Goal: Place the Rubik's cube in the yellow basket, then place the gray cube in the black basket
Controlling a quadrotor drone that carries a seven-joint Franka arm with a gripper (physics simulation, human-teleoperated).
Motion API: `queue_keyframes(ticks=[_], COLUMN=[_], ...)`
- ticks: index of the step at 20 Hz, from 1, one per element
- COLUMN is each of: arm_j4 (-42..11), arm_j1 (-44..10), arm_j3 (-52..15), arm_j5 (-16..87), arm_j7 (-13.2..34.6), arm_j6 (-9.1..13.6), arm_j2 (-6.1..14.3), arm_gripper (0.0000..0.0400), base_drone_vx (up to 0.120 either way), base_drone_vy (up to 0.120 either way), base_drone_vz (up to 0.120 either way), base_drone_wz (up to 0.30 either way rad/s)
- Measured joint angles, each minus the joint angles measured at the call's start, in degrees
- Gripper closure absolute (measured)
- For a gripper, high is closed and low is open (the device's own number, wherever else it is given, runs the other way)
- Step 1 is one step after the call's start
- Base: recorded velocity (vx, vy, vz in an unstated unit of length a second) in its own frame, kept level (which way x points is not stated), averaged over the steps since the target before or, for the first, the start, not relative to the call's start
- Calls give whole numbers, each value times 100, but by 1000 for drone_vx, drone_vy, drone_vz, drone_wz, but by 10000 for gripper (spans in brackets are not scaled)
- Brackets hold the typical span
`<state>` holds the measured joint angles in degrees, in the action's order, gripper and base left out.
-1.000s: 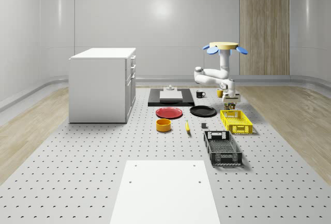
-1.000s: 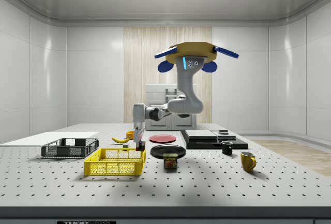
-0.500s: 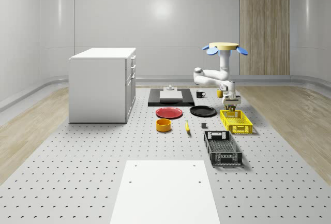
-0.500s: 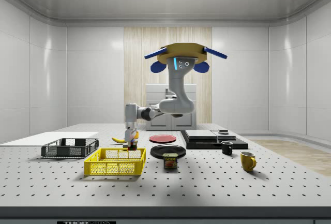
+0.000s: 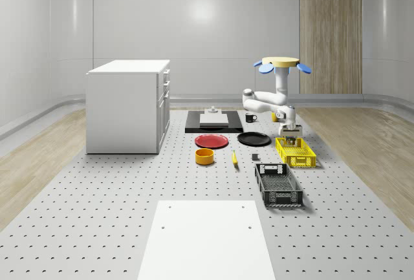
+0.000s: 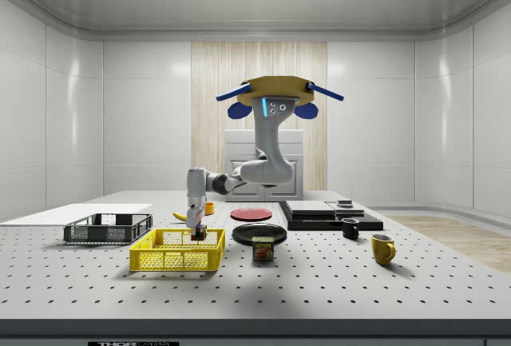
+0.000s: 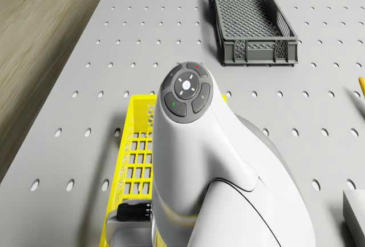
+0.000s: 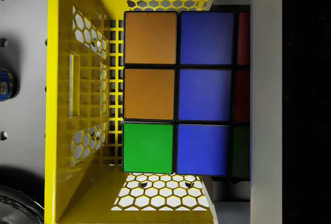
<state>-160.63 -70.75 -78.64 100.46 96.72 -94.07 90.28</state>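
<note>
Progress stood at the close of the first half: the Rubik's cube [image 8: 178,92] hung inside the yellow basket [image 8: 59,105], at the end of that basket farthest from the black basket [image 5: 278,185], and by the side view it was still up at about the height of the basket's rim, well above the floor. The gripper [image 6: 196,232] was clamped on it, so it was not yet let go; release and the whole gray-cube leg were, in my judgement, left to do, and I could not make out the gray cube with any certainty. Being a cube, it had no long axis; in the wrist view its faces lay square to the basket's walls, a face of blue, orange and green tiles turned up toward the wrist camera. The arm reached down from the drone [image 5: 281,64], which hovered above the table [image 5: 97,215], beyond the yellow basket's far end from the black basket.
</note>
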Motion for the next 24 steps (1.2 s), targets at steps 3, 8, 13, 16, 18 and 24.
queue_keyframes(ticks=[3,8,13,16,18,24], arm_j4=[18,89,172,209,225,207], arm_j1=[-15,-68,-126,-150,-159,-139], arm_j3=[94,398,690,805,852,809], arm_j5=[85,364,635,745,791,767], arm_j7=[3,9,16,17,17,13], arm_j6=[-41,-161,-269,-306,-317,-270], arm_j2=[7,9,-6,-20,-31,-56], arm_gripper=[77,77,77,77,77,18], base_drone_vx=[0,0,0,0,0,0], base_drone_vy=[0,0,0,0,0,0], base_drone_vz=[0,0,0,0,0,0], base_drone_wz=[0,0,0,0,0,0])
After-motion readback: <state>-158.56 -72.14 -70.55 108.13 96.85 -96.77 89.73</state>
